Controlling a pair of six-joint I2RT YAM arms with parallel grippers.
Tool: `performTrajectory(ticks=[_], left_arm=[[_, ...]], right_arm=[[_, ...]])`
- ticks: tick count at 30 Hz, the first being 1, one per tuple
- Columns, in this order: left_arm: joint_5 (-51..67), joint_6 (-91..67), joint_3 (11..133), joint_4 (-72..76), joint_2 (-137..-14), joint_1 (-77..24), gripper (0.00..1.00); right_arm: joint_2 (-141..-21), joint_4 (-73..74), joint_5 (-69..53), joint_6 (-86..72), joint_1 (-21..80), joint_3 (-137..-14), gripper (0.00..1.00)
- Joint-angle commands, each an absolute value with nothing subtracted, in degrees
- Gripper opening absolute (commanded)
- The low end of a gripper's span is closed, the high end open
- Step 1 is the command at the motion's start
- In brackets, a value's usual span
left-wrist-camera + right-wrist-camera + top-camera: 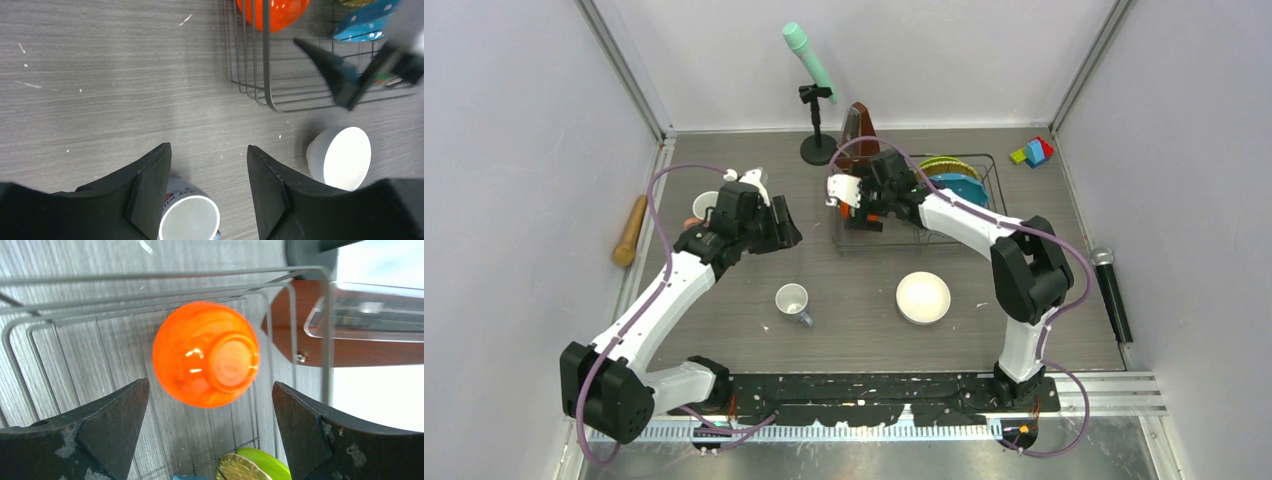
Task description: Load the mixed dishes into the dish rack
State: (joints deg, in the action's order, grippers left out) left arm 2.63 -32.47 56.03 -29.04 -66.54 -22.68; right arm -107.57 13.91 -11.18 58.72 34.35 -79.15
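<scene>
Right hand (210,384): spread wide and pinching nothing. One finger stands on each side of the orange bowl (206,354), and neither touches it.
Left hand (208,147): also spread and empty, held up behind the white cup (190,219).
Orange bowl: inside the dish rack (996,172) at its left end, with its foot turned towards the wrist camera, so it appears to sit upside down on the wires.
Step in hand: the right hand is moving in on the orange bowl to take hold of it.
Doing it well: move in with the fingers kept apart, so no pad knocks the bowl or snags a wire. Watch the brown metronome (350,342), which stands just behind that end of the rack.
Rack contents: the orange bowl at the left end, and the blue white-dotted plate (959,188) and lime-green plate (265,466) on edge at the right end. A yellowish rim shows beside the green plate, but too little of it to tell more.
Table (854,335): the white cup sits mouth up and empty. The white bowl (923,297) is upright, empty and well apart from the cup. Both are outside the rack.
Next move: probably the left hand takes the cup, and gripping across its wall away from the handle should hold best.
</scene>
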Motion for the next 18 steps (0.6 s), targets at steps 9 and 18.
performTrajectory(ticks=[9,18], left_arm=[[8.9,-29.0,55.0,-32.7,-62.4,-22.3,0.62],[1.6,-33.1,60.2,-38.7,-65.2,-22.3,1.0]], right_arm=[[-93.4,13.0,-5.6,11.8,34.7,-86.4,1.0],[-80.4,22.4,-2.9,-21.2,33.5,-81.1,1.0]])
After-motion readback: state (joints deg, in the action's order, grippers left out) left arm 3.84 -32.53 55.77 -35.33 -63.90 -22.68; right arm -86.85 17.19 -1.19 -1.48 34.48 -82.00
